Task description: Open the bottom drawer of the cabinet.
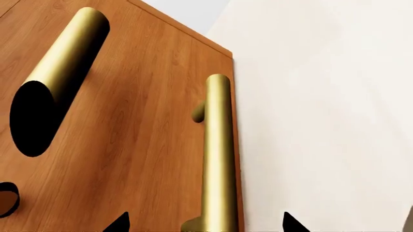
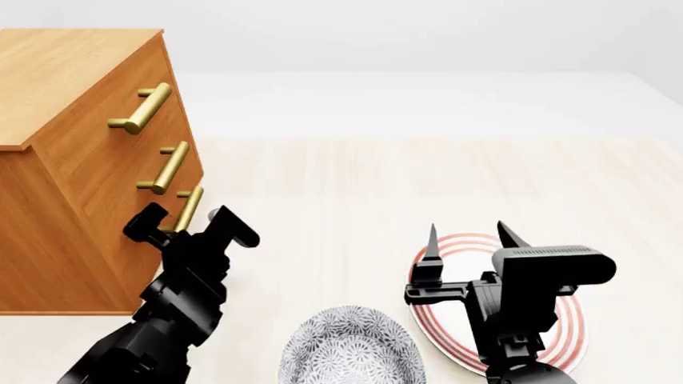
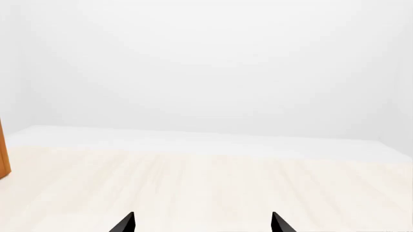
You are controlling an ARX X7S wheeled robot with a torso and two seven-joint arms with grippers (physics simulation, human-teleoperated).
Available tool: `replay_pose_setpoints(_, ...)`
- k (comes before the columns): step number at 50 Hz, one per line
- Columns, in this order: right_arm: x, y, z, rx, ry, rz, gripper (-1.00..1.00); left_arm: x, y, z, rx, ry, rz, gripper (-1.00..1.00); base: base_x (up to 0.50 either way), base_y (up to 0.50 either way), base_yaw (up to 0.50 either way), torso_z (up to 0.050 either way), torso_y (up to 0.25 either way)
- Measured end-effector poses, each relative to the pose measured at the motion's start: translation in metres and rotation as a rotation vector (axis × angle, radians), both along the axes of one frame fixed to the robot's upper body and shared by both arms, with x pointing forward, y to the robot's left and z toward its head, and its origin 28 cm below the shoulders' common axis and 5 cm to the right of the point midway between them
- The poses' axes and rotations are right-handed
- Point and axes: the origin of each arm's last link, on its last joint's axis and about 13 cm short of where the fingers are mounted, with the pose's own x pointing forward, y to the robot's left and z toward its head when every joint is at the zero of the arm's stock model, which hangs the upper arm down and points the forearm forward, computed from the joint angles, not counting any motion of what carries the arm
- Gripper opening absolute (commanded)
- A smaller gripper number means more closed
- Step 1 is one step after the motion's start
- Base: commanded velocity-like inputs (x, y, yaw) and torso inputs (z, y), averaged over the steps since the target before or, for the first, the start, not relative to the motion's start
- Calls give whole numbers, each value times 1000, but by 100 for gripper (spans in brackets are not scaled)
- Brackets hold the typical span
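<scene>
Cabinet (image 2: 75, 160): left of floor. Bottom drawer (image 2: 160, 232): closed, handle (image 2: 189, 208) between spread fingers of left gripper (image 2: 187, 222), not clamped. Right gripper (image 2: 465, 240): spread, empty, above striped plate (image 2: 571, 332).

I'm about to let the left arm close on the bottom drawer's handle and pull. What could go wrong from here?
1. The left gripper is open around the bottom handle, but the middle handle sits close above; drifting up could open the wrong drawer.
2. Only the fingertips show beside the bar in the left wrist view, so a shallow grip may slip.
3. The patterned bowl lies near the arm's pull path.
</scene>
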Motion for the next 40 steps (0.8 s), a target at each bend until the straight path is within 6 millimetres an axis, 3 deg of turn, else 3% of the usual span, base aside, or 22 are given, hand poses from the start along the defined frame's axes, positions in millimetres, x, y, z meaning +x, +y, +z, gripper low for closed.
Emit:
replay_pose_setpoints(29,1,1,1,0,-1,2,100,-2,-1,-3,-10,1,-3,-100,0,0,0,0,0)
replay_pose_setpoints(40,1,1,0,1,-1,3,100,-5,-21,5,-47,20,-64,-100,0,0,-1,0,1)
